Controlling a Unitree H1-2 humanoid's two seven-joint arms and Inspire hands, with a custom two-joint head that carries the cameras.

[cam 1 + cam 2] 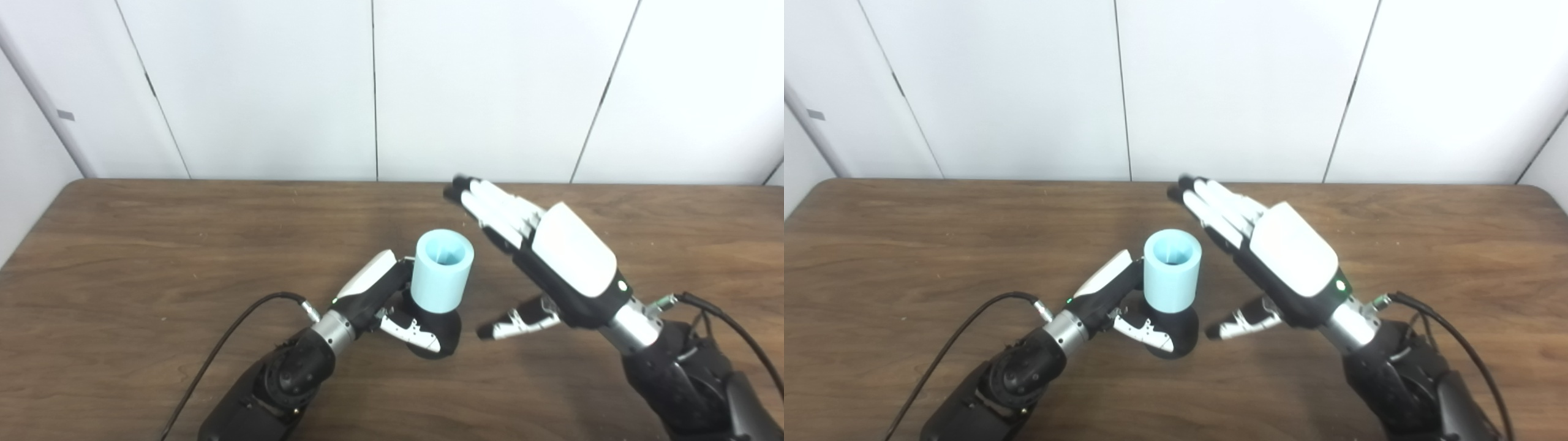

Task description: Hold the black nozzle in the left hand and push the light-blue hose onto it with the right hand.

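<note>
The black nozzle (442, 331) stands upright on the wooden table (153, 257), with the light-blue hose (441, 272) sitting on top of it, open end up. My left hand (383, 300) is shut on the nozzle's base, thumb across its front. My right hand (551, 263) is open and empty, to the right of the hose, fingers stretched flat toward the far side, thumb pointing left toward the nozzle without touching. The same scene shows in the right eye view, with the hose (1171, 269) and right hand (1274, 257).
A black cable (226, 343) runs from my left wrist over the table. Another cable (729, 324) loops by my right wrist. White wall panels (367, 86) stand behind the table's far edge.
</note>
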